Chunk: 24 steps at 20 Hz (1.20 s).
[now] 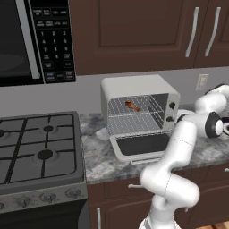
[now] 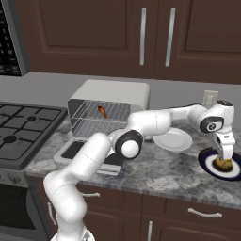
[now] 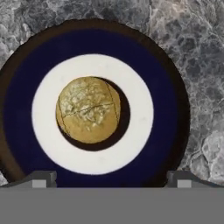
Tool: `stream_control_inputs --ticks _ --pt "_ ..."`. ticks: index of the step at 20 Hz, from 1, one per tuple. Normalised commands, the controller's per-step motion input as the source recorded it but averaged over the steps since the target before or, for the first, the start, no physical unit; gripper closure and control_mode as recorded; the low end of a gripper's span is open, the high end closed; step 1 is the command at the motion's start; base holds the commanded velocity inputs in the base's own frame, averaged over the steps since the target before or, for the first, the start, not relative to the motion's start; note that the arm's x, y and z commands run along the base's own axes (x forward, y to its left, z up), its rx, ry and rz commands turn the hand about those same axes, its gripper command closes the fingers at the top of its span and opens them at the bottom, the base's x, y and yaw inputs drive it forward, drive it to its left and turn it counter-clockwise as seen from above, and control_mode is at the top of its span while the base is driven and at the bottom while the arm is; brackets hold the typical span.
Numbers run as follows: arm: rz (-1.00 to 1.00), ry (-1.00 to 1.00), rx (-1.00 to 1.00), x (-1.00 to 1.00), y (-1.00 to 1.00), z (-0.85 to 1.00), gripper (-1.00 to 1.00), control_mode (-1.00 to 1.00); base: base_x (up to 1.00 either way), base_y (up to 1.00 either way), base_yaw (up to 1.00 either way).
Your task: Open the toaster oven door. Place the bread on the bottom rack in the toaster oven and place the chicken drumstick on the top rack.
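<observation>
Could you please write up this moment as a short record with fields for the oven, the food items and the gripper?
toaster oven door: dropped open
chicken drumstick: lying on the top rack
bottom rack: bare
bread: round roll on the blue-rimmed plate, right of the toaster oven
white plate: on the counter between oven and blue-rimmed plate
gripper: open, pointing down over the bread, not gripping it

Microwave cut off at left/top edge; blue-rimmed plate cut by right edge; arm hides oven door's front part.
</observation>
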Motion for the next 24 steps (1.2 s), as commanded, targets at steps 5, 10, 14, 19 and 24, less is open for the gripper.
stream_control_inputs --ticks 5,10,14,19,24 --pt "0.0 -0.33 0.0 0.03 -0.07 -0.58 -1.0 -1.0 0.0 0.0 0.0" --pt "0.0 -0.25 -0.04 0.0 0.0 -0.53 -1.0 -1.0 0.0 0.0 0.0" --pt "0.0 -0.08 -0.07 0.03 0.03 -0.36 -1.0 -1.0 0.0 0.0 0.0" --pt "0.0 -0.03 -0.12 0.18 0.31 -0.34 -1.0 -1.0 0.0 0.0 0.0" --pt "0.0 0.0 -0.11 0.2 0.13 -0.35 -1.0 -1.0 0.0 0.0 0.0"
